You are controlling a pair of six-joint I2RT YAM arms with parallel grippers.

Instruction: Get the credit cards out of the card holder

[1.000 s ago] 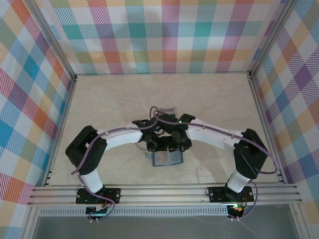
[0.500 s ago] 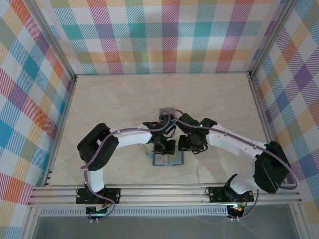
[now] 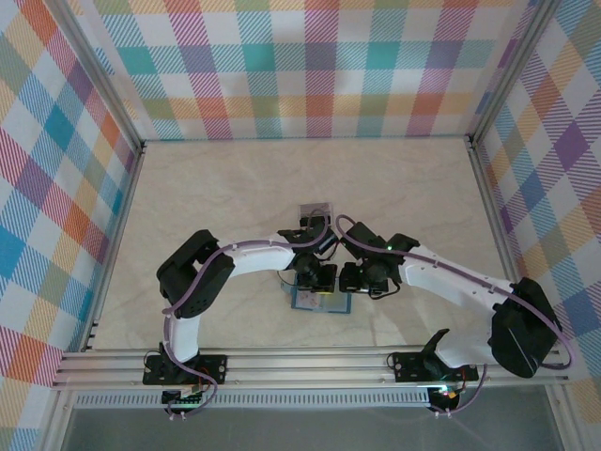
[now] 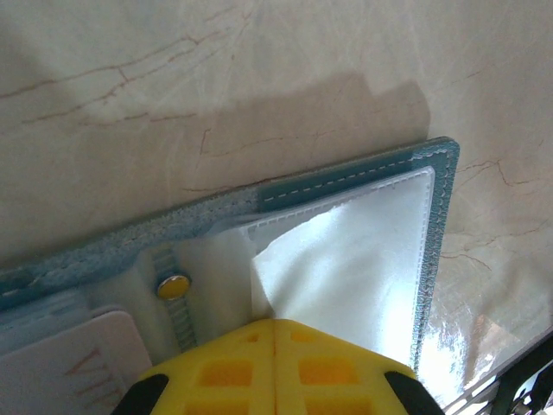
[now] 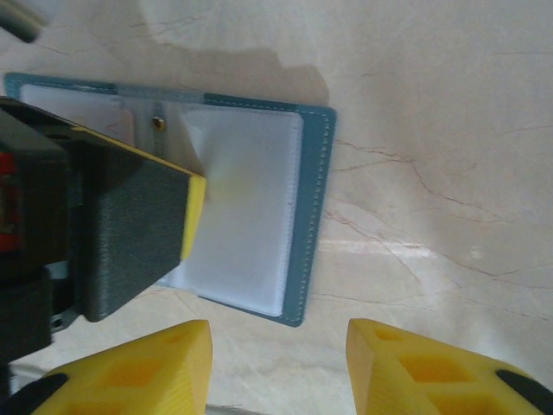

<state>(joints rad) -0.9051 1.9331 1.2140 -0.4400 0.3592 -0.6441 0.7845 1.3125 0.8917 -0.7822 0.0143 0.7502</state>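
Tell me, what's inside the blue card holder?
The open card holder shows shiny clear plastic pockets, a little round snap, and the corner of a pale card with orange writing. The shut left claw covers the pockets beneath it, so whatever lies there can't be seen.

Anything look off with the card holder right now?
Yes: the clear sleeve inside the open card holder is puckered into a peaked crease where the shut left gripper pinches it. It seems to grip bare sleeve plastic. Right gripper stands open, apart from the holder.
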